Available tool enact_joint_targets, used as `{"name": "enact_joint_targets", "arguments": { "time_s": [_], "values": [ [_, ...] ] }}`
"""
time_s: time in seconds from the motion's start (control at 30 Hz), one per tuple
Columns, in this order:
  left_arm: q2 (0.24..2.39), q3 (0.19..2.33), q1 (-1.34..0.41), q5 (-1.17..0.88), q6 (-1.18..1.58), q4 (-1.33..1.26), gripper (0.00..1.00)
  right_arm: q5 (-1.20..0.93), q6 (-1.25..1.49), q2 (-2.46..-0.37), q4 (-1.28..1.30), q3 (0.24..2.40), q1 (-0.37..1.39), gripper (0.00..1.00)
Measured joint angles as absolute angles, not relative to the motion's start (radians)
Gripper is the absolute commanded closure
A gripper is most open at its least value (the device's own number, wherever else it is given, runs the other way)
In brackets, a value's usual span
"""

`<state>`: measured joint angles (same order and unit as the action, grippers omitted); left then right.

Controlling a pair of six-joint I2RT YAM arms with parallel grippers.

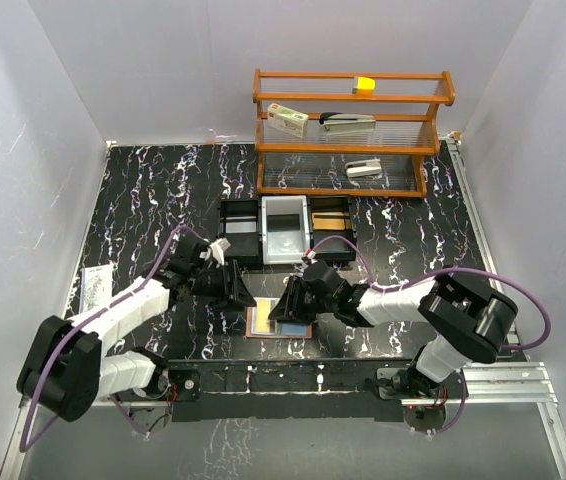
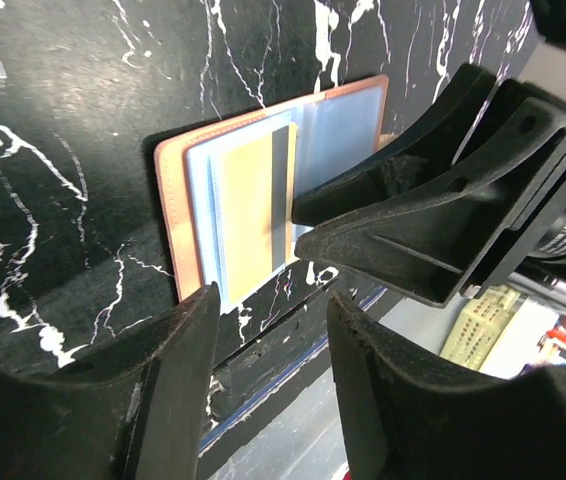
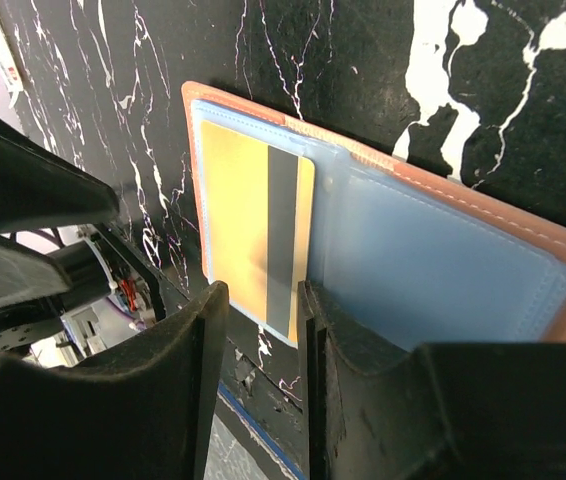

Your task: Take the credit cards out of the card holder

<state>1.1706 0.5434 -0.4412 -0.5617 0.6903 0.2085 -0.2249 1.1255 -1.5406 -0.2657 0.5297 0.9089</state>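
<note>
The salmon-pink card holder (image 1: 260, 326) lies open and flat near the table's front edge. It also shows in the left wrist view (image 2: 171, 190) and the right wrist view (image 3: 523, 228). A yellow-orange card (image 3: 238, 210) with a grey stripe lies on its left pale-blue pocket and also shows in the left wrist view (image 2: 248, 205). No other card shows. My right gripper (image 3: 260, 300) is open just over the holder's middle, at the card's striped edge, one finger (image 3: 338, 330) at the right pocket. My left gripper (image 2: 271, 315) is open and empty beside the holder's left edge.
A black three-part tray (image 1: 288, 232) stands behind the holder. A wooden shelf (image 1: 348, 150) at the back carries a white-and-red box (image 1: 288, 120) and a stapler. A paper packet (image 1: 95, 285) lies at far left. The table's front edge (image 2: 293, 340) is close to the holder.
</note>
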Motion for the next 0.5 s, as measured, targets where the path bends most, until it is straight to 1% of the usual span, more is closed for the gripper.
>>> {"name": "enact_joint_targets", "arguments": {
  "time_s": [0.2, 0.5],
  "values": [
    [1.240, 0.544, -0.510, -0.553, 0.707, 0.161, 0.60, -0.220, 1.127, -1.540, -0.257, 0.535, 0.909, 0.68],
    [1.320, 0.545, -0.563, -0.513, 0.719, 0.129, 0.63, -0.204, 1.124, -1.504, -0.234, 0.535, 0.908, 0.70]
  ]
}}
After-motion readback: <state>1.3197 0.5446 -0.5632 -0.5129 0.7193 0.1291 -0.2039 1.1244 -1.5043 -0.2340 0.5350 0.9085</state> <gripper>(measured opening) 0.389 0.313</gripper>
